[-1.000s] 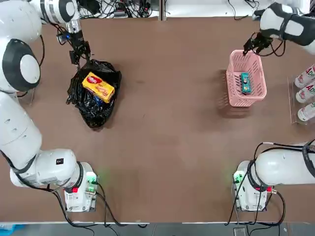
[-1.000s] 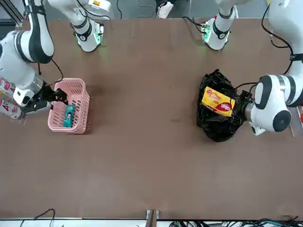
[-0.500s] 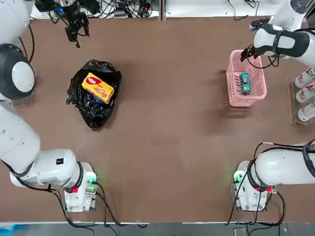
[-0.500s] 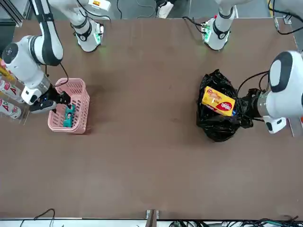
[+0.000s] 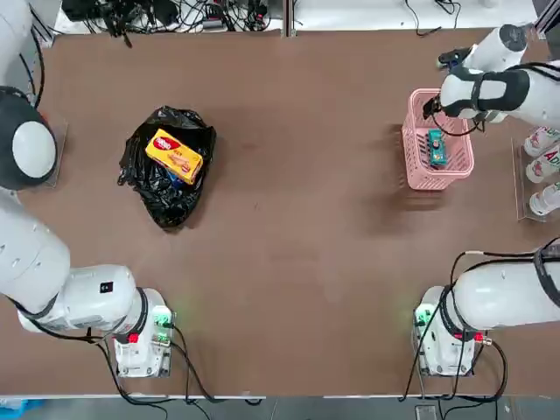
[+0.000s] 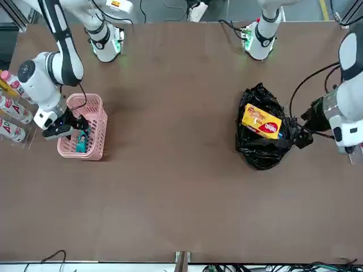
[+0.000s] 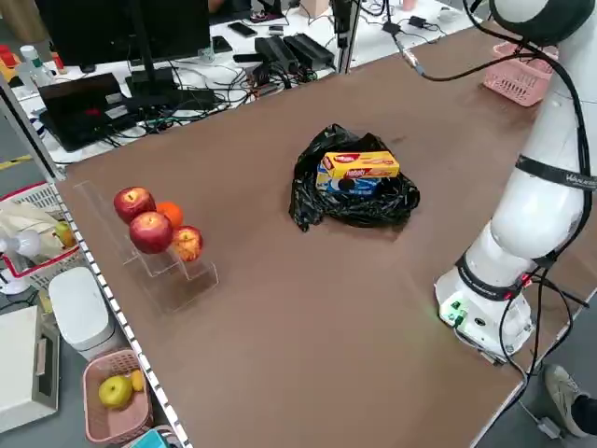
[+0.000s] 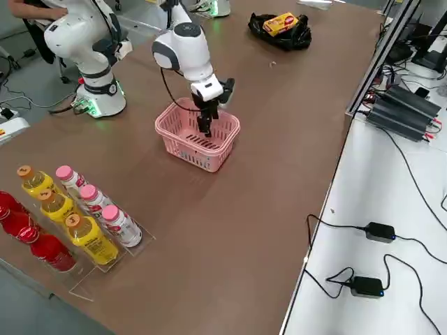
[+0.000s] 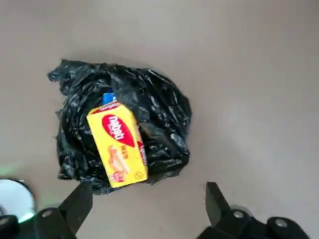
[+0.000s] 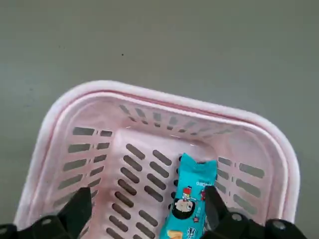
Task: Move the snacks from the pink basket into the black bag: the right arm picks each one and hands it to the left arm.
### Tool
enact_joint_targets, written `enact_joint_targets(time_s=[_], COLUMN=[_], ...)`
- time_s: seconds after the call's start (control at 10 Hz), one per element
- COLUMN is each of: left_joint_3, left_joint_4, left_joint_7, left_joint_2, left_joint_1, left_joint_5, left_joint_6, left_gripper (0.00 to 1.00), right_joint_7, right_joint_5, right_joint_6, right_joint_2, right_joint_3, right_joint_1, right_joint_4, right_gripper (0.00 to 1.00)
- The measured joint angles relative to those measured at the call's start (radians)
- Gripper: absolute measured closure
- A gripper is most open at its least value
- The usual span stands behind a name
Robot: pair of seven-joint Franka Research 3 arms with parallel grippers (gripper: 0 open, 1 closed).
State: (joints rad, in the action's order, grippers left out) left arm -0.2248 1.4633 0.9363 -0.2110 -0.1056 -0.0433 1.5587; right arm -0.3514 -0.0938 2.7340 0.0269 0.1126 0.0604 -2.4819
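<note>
The pink basket stands at the table's right side with one teal snack lying in it. My right gripper hangs open over the basket's far corner, close to the teal packet, touching nothing. On the left lies the black bag, with a yellow snack on top of its opening and a blue packet peeking out beneath. My left gripper is open and empty, raised well above the bag.
A rack of white and coloured bottles stands just right of the basket. Apples and an orange sit on a clear stand at the left edge. Cables run along the far edge.
My left gripper has lifted up and away from the bag, leaving the yellow packet there. My right gripper has shifted over the basket, closer to the teal packet.
</note>
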Motion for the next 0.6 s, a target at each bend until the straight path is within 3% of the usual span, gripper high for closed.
enact_joint_targets(time_s=[0.6], left_joint_3=[0.012], left_joint_4=[-0.045], left_joint_7=[-0.635], left_joint_2=[0.11], left_joint_1=[0.05], left_joint_5=[0.014], left_joint_6=[-0.059], left_gripper=[0.0], right_joint_7=[-0.104], right_joint_5=[0.013], right_joint_6=[0.037], right_joint_2=[0.005], right_joint_3=[0.002], right_joint_1=[-0.019], right_joint_4=[-0.027], right_gripper=[0.0])
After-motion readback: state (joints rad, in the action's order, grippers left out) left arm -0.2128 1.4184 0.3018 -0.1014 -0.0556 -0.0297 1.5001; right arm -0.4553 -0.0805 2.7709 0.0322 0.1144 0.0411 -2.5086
